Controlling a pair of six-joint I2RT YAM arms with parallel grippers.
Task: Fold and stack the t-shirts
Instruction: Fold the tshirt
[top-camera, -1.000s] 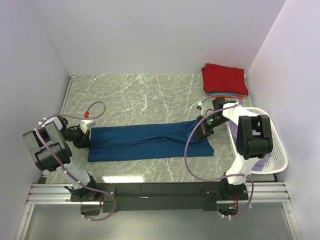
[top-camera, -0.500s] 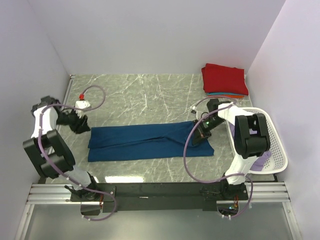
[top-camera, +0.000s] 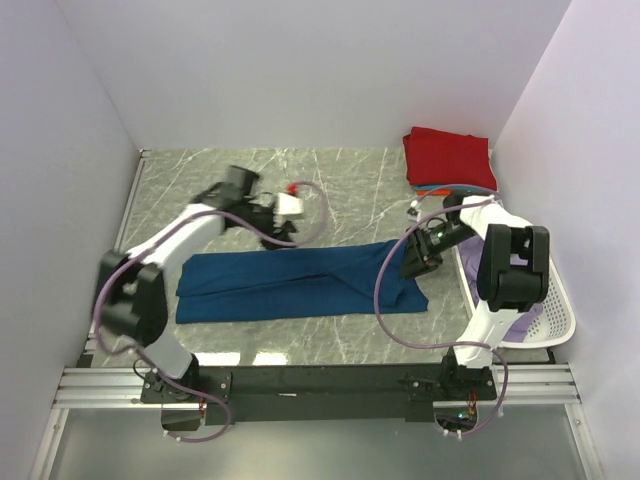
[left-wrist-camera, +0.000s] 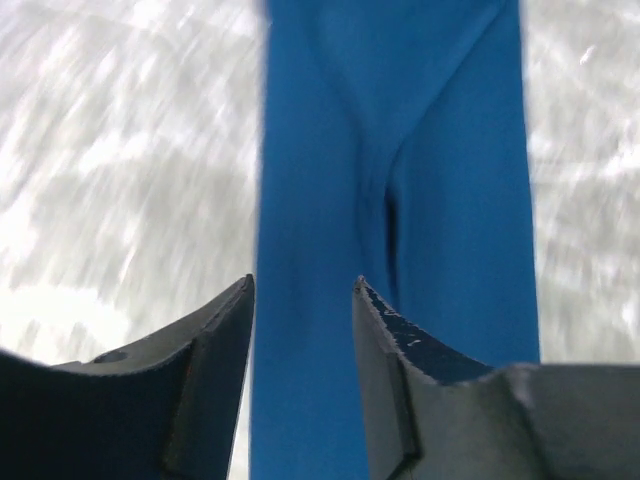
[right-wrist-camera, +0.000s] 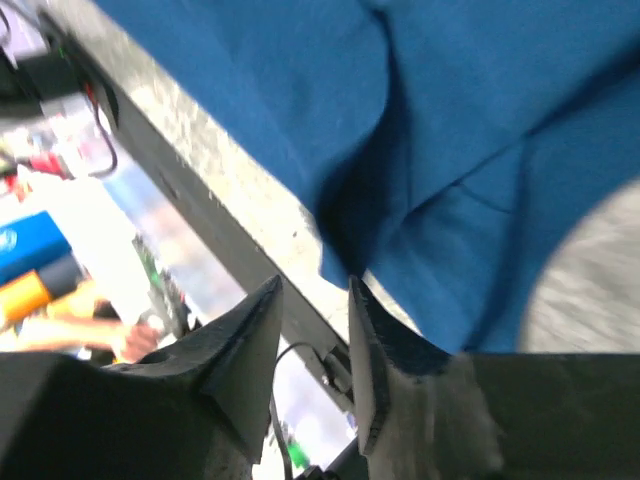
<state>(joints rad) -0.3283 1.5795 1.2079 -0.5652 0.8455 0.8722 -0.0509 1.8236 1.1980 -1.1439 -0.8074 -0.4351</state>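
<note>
Left gripper (left-wrist-camera: 303, 283) has swung toward the blue t-shirt (top-camera: 300, 282), jaws apart.

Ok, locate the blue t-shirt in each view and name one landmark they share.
Top external: blue t-shirt lies in a long band across the middle, between the arms.
Left wrist: blue t-shirt runs as a vertical strip up the centre.
Right wrist: blue t-shirt fills the upper right.
Shared landmark: grey marble tabletop bordering it.

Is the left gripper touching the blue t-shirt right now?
Apart. In the left wrist view the open left gripper hangs well above the blue t-shirt, nothing between its fingers.
</note>
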